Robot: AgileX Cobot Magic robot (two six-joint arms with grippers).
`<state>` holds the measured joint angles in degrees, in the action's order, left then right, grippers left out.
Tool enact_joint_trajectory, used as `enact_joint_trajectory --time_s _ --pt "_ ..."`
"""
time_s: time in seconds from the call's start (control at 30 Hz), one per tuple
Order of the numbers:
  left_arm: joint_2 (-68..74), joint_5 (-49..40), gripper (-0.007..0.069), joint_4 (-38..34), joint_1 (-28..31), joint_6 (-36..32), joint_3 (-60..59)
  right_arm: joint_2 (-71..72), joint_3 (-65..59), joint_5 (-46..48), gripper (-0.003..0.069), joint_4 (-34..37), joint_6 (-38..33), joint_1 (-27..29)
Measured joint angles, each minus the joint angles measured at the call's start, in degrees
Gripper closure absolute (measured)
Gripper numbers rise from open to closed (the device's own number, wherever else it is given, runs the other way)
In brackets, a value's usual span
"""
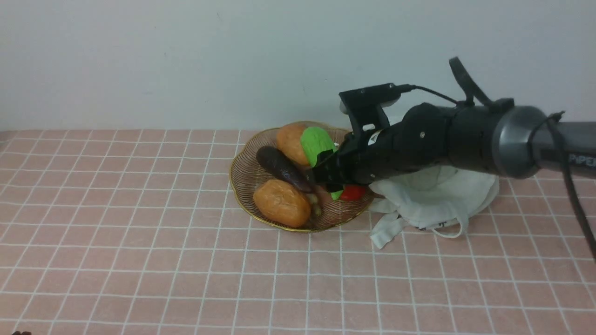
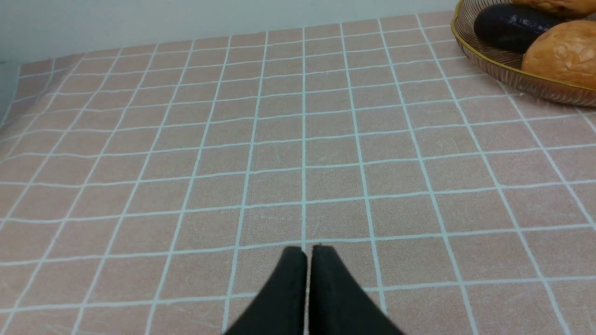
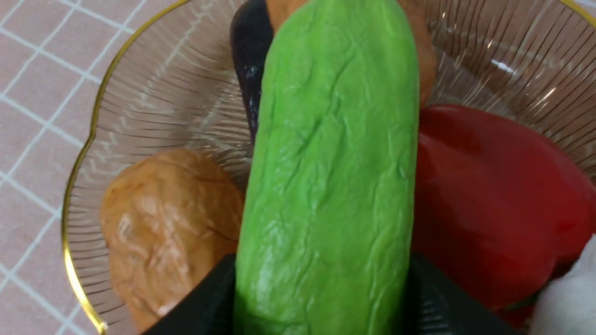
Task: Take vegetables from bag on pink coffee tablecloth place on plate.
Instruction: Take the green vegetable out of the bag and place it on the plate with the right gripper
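Note:
My right gripper [image 1: 326,170] is shut on the green cucumber-like vegetable [image 1: 316,144] and holds it over the bronze wire plate [image 1: 242,177]. In the right wrist view the vegetable [image 3: 330,177] fills the middle between the black fingers [image 3: 209,298], above the plate's rim [image 3: 74,177]. The white cloth bag [image 1: 433,195] lies crumpled to the right of the plate on the pink grid tablecloth [image 1: 139,260]. My left gripper [image 2: 308,253] is shut and empty above bare cloth [image 2: 279,139]; it does not show in the front view.
In the plate lie a dark eggplant [image 1: 284,170], two brown bread-like lumps [image 1: 281,202] and a red bell pepper [image 1: 353,192]. The pepper [image 3: 493,195] sits beside the green vegetable. A pale wall stands behind the table.

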<state>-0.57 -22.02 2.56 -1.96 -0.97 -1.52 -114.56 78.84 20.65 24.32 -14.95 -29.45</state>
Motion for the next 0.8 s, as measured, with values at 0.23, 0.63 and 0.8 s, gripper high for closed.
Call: enact_joint_trajectory --time_s 0.23,0.63,0.8 --pt "0.00 0.00 0.0629 0.00 0.00 0.00 0.00 -1.28 0.00 -2.39 0.0285 0.00 -0.07 0.00" --pt "0.00 0.00 0.0629 0.00 0.00 0.00 0.00 -0.19 0.55 3.71 0.0074 -1.44 -0.13 0.00" --pt "0.00 0.00 0.0629 0.00 0.00 0.00 0.00 3.29 4.79 12.23 0.0040 -5.54 0.01 0.00"
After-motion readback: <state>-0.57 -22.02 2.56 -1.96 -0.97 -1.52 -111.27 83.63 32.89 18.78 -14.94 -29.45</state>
